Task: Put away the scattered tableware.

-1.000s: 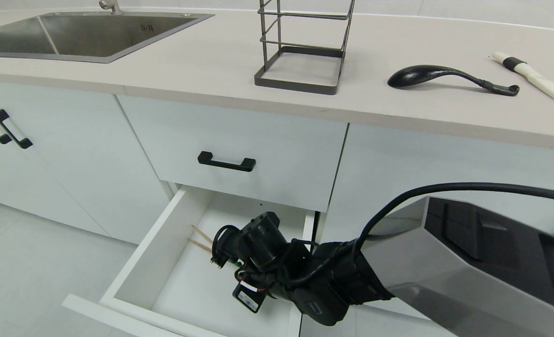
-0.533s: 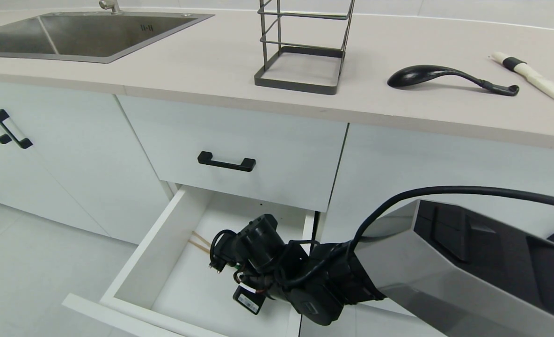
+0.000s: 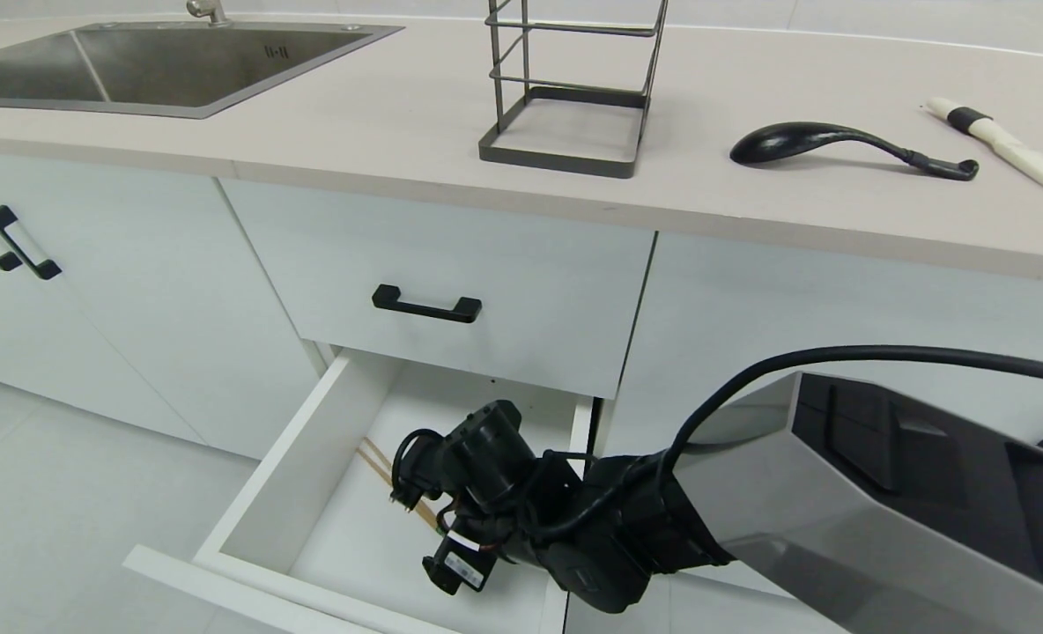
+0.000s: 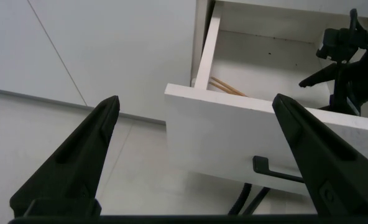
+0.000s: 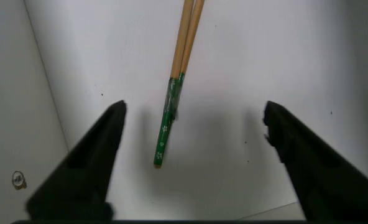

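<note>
Your head view looks down past the front edge of the surface (image 3: 398,114) into the open drawer (image 3: 288,475); left wrist faces its front, right wrist sits close over its floor.

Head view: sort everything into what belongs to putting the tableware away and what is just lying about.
Job: chopsticks, lying in the open drawer; black spoon and white-handled tool on the counter; right gripper, fingers open over the chopsticks.
Lying about: sink, wire rack, closed drawer's handle.
</note>
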`<state>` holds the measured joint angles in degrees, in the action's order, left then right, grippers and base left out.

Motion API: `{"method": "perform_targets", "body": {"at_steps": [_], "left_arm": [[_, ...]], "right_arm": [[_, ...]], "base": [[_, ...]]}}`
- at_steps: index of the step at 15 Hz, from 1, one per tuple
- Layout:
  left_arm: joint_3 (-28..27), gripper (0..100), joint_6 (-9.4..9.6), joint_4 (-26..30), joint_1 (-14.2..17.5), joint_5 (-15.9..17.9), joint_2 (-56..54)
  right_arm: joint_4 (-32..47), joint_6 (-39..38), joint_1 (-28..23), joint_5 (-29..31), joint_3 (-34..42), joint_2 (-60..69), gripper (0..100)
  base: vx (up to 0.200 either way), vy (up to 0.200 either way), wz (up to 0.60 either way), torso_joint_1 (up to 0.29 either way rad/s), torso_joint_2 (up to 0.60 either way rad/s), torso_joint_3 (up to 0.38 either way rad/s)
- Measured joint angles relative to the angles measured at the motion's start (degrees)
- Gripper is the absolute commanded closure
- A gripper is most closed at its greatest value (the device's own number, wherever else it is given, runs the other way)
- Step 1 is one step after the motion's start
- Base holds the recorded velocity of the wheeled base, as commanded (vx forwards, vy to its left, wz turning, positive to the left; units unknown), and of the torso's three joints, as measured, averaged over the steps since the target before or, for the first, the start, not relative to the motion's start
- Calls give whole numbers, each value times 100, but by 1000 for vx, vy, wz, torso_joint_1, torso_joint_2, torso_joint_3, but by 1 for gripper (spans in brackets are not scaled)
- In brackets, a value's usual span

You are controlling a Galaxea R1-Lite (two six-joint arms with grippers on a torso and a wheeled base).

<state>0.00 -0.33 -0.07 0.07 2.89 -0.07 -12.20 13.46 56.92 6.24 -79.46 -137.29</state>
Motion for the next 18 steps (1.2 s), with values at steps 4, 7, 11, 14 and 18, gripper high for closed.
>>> {"method": "perform_targets", "body": {"at_steps": [4, 7, 11, 14, 18], "left_arm": [[0, 0, 0, 0, 0, 1, 0], [0, 0, 1, 0, 0, 0, 0], [0, 0, 1, 0, 0, 0, 0], [0, 0, 1, 0, 0, 1, 0], [0, 0, 1, 0, 0, 1, 0]], "right_arm": [[-6, -35, 177, 10, 160, 282, 0], [-44, -227, 435, 16, 488, 673, 0], [-285, -347, 752, 5, 907, 1115, 0], [-490, -385, 802, 7, 1154, 1334, 0], [-717, -519, 809, 7, 1486, 1709, 0]], "base": [[0, 0, 0, 0, 0, 0], [0, 0, 0, 0, 0, 0], [0, 0, 0, 0, 0, 0], [0, 0, 0, 0, 0, 0], [0, 0, 0, 0, 0, 0]]}}
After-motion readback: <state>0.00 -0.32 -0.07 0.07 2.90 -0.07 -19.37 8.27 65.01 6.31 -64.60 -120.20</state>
